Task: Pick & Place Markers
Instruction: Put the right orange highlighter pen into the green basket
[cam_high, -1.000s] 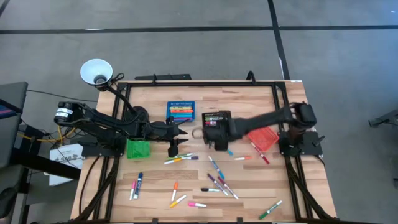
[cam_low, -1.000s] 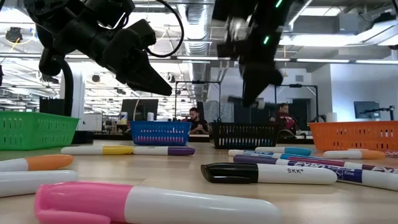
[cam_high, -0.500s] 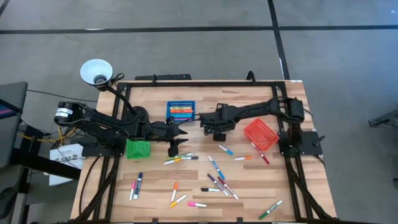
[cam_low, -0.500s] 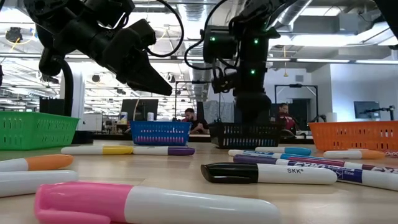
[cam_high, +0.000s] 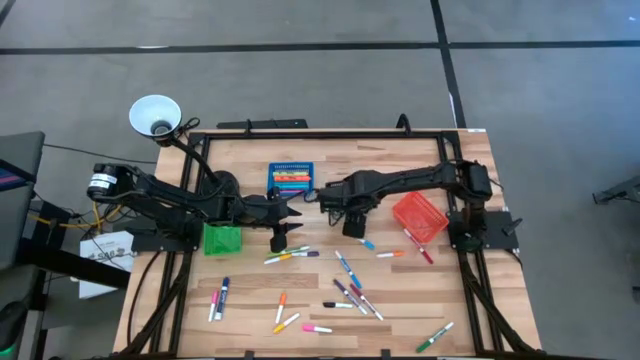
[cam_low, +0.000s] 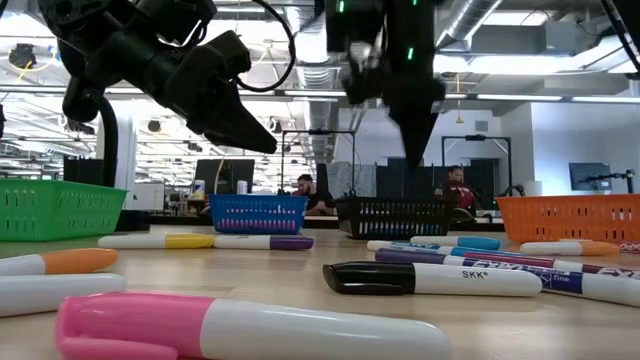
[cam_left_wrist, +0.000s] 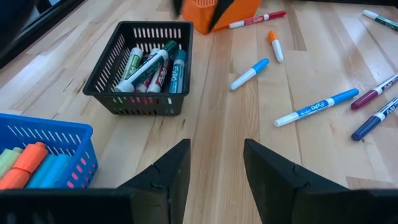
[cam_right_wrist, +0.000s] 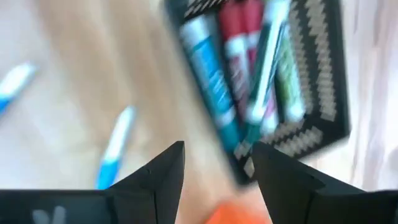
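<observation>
Several markers (cam_high: 352, 290) lie scattered on the bench (cam_high: 400, 320); others are already sorted into the black bin (cam_left_wrist: 144, 68) and the blue bin (cam_high: 291, 179), evidently by marker type. The right pincer (cam_high: 325, 196) hovers at the black bin with fingers spread and nothing between them, consistent with a drop-off position. The left pincer (cam_high: 283, 243) hangs just above the nearest loose markers, open and empty. Most remaining markers lie toward the front edge, well apart from both pincers.

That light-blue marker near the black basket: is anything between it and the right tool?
Nothing visible. The right tool hangs open above the black basket, with the light-blue marker off to one side on the table.
</observation>
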